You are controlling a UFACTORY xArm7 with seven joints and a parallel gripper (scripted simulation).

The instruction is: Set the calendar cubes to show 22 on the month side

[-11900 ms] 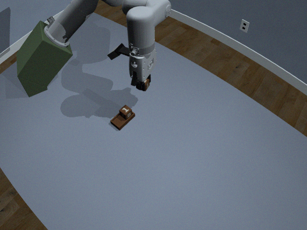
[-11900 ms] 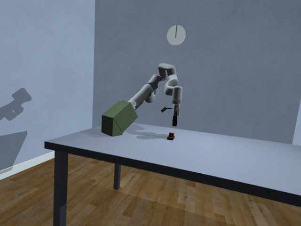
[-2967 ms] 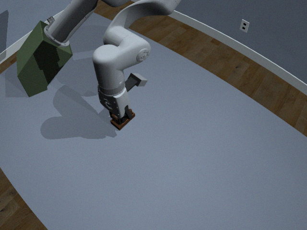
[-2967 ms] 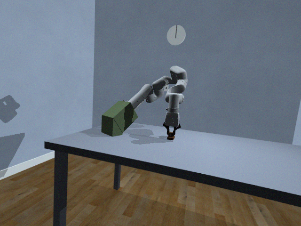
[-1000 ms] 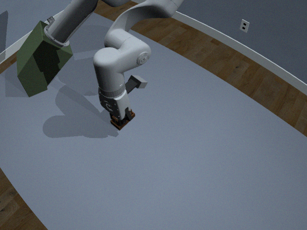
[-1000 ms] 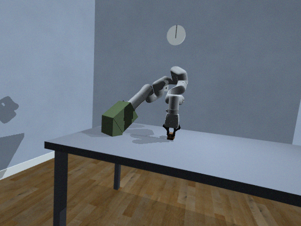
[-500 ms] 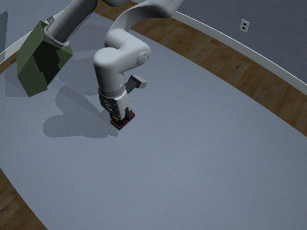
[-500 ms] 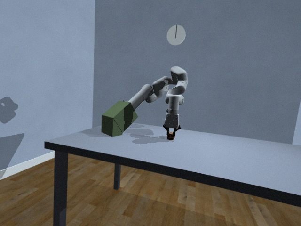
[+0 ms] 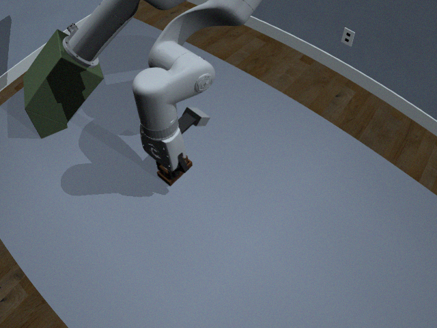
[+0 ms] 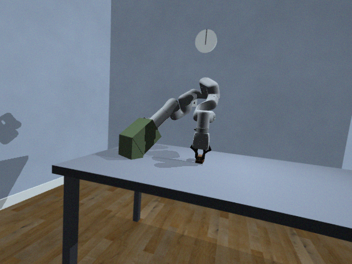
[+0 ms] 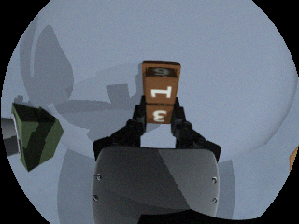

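The near cube is sitting between the fingers of the gripper, which are clamped on its two sides. In the wrist view this cube is showing a 3 on its visible face. The far cube is lying directly beyond it, touching it, and is showing a 1. So the two cubes are making one row whose long axis is running straight away from the gripper, and the fingers are closing across that axis, on the nearer cube only. I cannot tell if the held cube is lifted or is resting low.

In the top view the tray is appearing as a dark brown rim under the fingers, lying flat on the table as far as I can see. The month's name is not readable in any view, so I cannot say which side is the reading side.

My judgement: neither visible face is a 2, but these are the top faces, not the reading side, so I cannot tell from them if either cube is needing to be turned.

The arm is standing nearly vertical over the tray. A green box, where the arm is rooted, is lying well apart toward the table's back corner. Around the table are a wooden floor, grey walls and a round clock.
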